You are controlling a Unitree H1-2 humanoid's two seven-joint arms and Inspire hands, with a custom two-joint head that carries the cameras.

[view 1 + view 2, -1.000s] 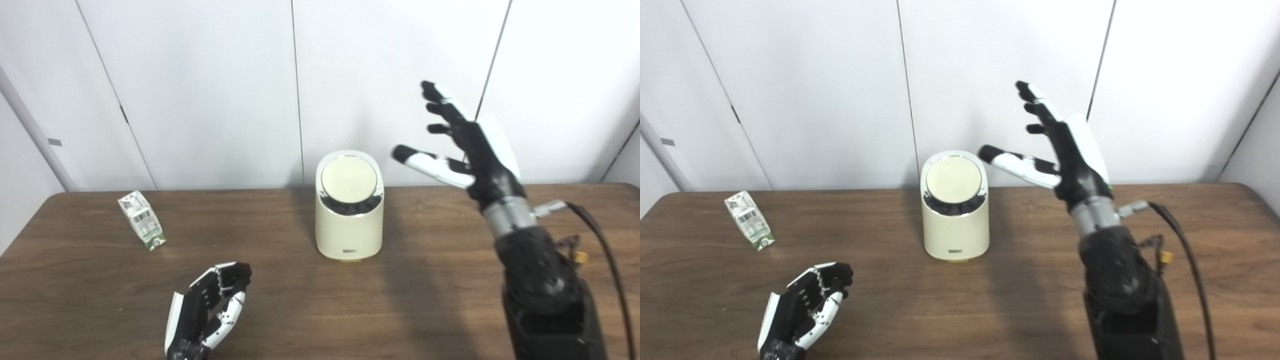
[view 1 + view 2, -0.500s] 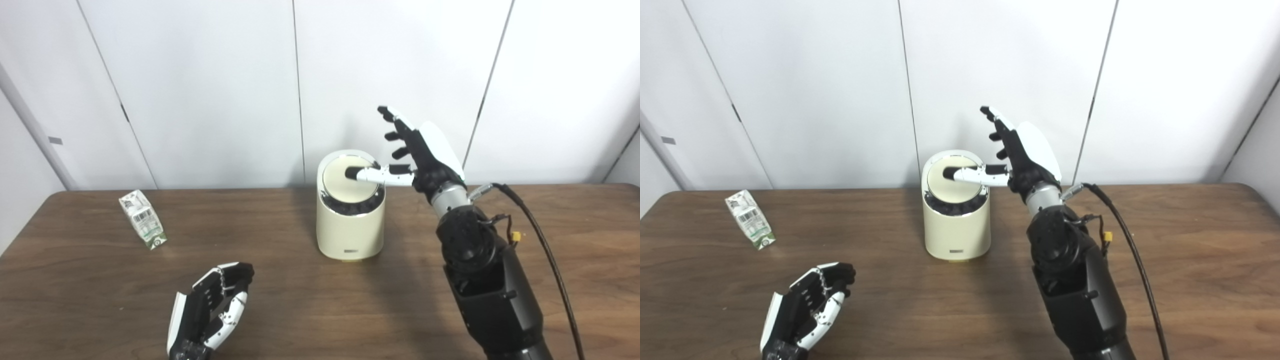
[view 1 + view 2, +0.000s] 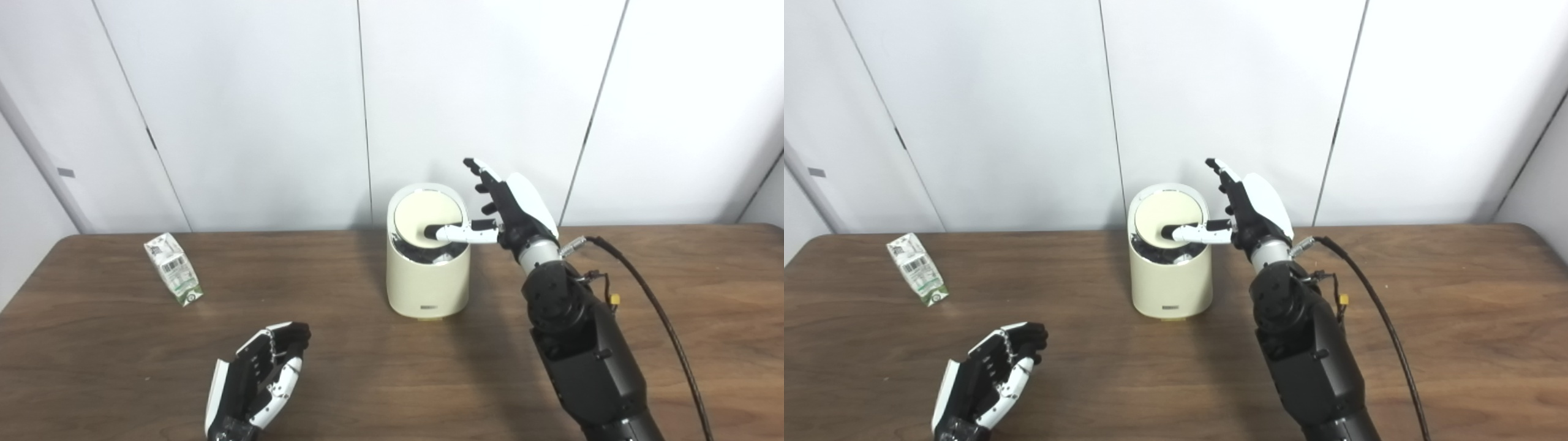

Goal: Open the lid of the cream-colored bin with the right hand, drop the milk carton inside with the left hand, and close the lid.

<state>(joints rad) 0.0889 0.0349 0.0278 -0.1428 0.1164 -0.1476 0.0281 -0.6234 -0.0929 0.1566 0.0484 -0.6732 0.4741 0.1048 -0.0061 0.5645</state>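
While the right hand (image 3: 511, 205), fingers spread, thumbs the bin (image 3: 427, 275) lid (image 3: 425, 215), the milk carton (image 3: 173, 269) lies far-left on the bench (image 3: 367, 367); probably light and crushable, best gripped across its flat sides; left hand (image 3: 257, 380) waits empty.

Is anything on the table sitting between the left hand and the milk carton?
Nothing visible. The left hand is partly closed near the table's front edge, and only bare table lies between it and the milk carton further back to the left.
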